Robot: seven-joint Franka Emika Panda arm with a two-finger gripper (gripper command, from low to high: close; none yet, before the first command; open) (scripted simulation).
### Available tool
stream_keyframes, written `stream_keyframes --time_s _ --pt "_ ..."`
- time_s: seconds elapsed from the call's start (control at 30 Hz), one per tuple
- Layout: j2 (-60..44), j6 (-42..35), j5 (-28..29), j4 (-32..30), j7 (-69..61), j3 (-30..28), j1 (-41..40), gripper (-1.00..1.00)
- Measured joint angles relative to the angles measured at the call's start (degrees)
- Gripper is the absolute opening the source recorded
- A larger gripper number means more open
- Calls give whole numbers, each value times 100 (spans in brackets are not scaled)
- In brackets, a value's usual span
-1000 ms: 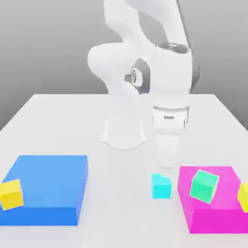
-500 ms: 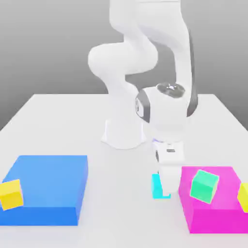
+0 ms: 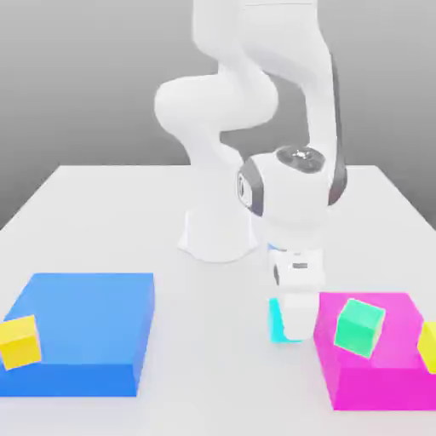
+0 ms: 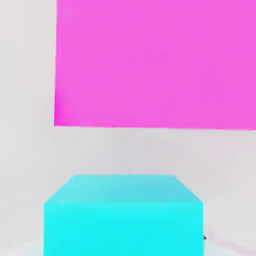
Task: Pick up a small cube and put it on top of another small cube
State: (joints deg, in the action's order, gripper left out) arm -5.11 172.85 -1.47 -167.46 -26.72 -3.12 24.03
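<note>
The small cube [image 3: 275, 320] is bright cyan and rests on the white table just off the magenta block's side toward the exterior view's left. My gripper [image 3: 294, 332] has come straight down over it and hides most of it, leaving a cyan strip in sight. It is shut on this cube, which has not left the table. In the hand view the small cube [image 4: 123, 215] looms close, with the magenta block [image 4: 155, 60] behind it. The other small cube [image 3: 358, 328], mint green, lies tilted on top of the magenta block [image 3: 375, 379].
A yellow cube [image 3: 428, 347] sits at the magenta block's edge on the exterior view's right. A large flat blue block [image 3: 85, 328] lies on the exterior view's left with another yellow cube [image 3: 19, 341] against it. The arm's base [image 3: 217, 234] stands behind.
The hand came down from above the table onto the cyan cube, then its jaws went from open to shut. The cyan cube has shifted a little; the other cubes and the blocks have stayed where they were.
</note>
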Motion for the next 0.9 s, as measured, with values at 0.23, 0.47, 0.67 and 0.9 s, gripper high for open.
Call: stream_keyframes --time_s 0.23,0.47,0.67,0.9 --pt "842 -712 218 -188 133 -47 -57 -100" --pt "195 -1783 112 701 -21 -125 -150 -100" --pt "-136 -2645 1207 1900 -350 -168 2 -100" --pt "-143 -3497 2162 2887 96 -183 263 -100"
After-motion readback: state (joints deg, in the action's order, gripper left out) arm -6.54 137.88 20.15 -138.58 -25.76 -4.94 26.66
